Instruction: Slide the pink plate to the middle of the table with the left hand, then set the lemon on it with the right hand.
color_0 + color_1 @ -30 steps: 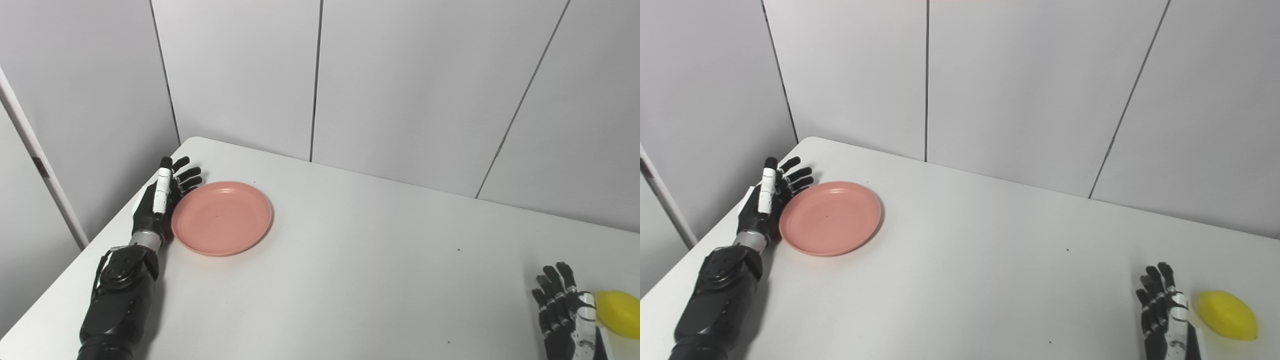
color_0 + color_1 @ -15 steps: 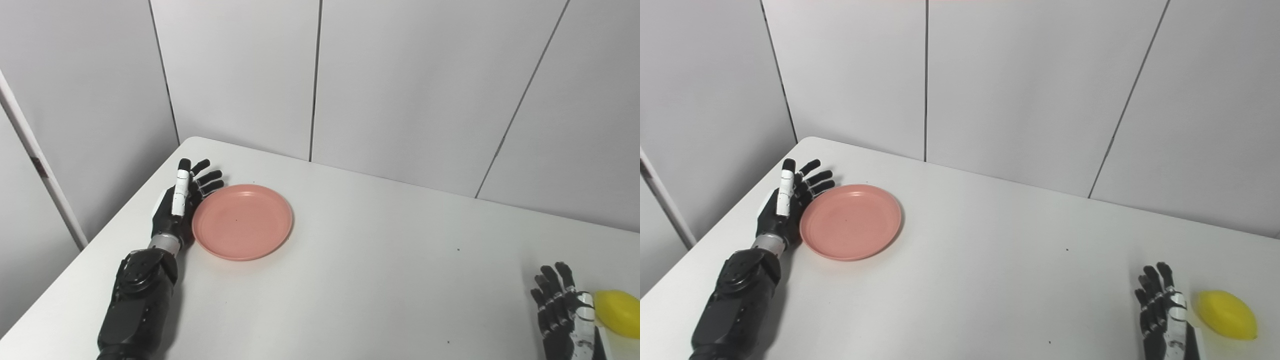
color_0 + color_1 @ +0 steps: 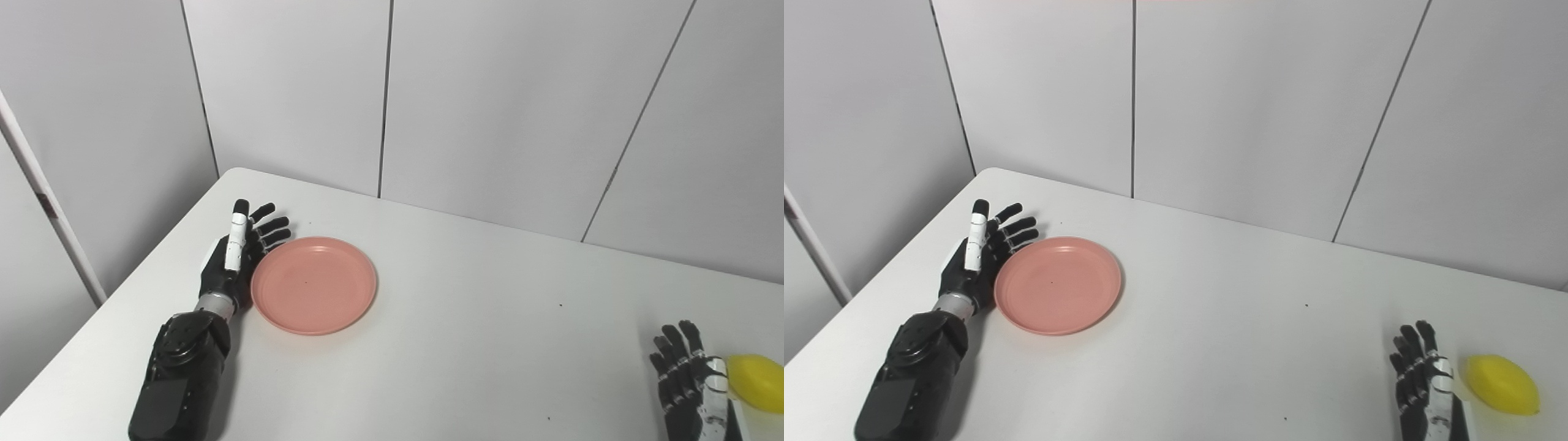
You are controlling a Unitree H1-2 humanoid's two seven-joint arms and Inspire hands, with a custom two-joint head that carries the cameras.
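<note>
Left eye view: my left hand [image 3: 236,260] rests on edge on the white table [image 3: 465,343], fingers straight and slightly fanned, holding nothing, its palm side against the left rim of the pink plate [image 3: 313,285]. The plate sits flat on the table's left part, clear of the left table edge and the far edge below the grey wall panels [image 3: 490,104]. Bare tabletop runs from the plate's right rim toward the middle. At the bottom right, my right hand [image 3: 692,386] stands with fingers spread and empty, the lemon [image 3: 758,383] just beside it, cut off by the picture's right edge.

Right eye view: the whole lemon [image 3: 1502,384] shows, lying on the table beside my right hand [image 3: 1424,383]; whether they touch is unclear. Plate [image 3: 1058,285] and left hand [image 3: 977,260] are in contact.
</note>
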